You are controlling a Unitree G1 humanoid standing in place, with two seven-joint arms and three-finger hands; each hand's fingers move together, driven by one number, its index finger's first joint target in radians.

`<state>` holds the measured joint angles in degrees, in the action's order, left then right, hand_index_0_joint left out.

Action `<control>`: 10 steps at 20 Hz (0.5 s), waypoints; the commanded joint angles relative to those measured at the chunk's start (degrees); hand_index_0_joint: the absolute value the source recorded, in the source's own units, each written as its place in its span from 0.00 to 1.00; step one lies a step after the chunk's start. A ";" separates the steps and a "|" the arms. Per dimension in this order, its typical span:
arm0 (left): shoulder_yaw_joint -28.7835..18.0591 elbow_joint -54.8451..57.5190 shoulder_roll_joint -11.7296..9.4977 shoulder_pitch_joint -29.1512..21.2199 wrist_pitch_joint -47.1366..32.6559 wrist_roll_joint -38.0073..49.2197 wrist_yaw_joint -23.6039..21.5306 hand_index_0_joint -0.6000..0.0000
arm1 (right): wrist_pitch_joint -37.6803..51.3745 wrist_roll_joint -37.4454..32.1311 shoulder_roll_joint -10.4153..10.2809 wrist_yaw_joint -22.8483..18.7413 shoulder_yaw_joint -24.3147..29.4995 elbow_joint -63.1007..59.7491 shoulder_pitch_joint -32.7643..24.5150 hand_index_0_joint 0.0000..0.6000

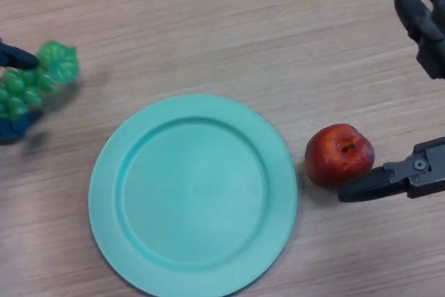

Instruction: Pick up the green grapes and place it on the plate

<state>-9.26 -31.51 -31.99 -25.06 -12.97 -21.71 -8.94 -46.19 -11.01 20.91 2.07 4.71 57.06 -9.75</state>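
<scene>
A bunch of green grapes shows at the left edge of the head view, left of the teal plate. My left hand is mostly out of frame; one dark finger lies on top of the bunch and another dark part sits under it, so the hand is shut on the grapes. A shadow falls on the wood to the right of the bunch. The plate is bare. My right hand hangs open at the right edge, one finger tip close to a red apple.
A red apple lies on the wooden table just right of the plate's rim. Fingers of my right hand show in the top right corner.
</scene>
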 commanded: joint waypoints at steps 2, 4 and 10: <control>-8.68 14.13 -5.73 0.95 -0.13 4.20 -5.50 0.00 | 8.66 -1.34 1.76 -3.13 2.05 2.94 -1.59 0.00; -9.78 26.21 -4.19 5.50 3.72 5.11 -0.71 0.00 | 8.51 -2.13 2.34 -4.24 1.53 2.94 -1.78 0.00; -8.84 65.26 8.08 20.81 14.43 10.33 26.06 0.00 | 7.91 -2.78 3.36 -5.43 0.52 2.94 -2.92 0.00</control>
<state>-13.70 33.84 -20.77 -2.15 6.46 -12.56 21.46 -46.19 -13.69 22.58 -1.96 2.35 57.01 -11.18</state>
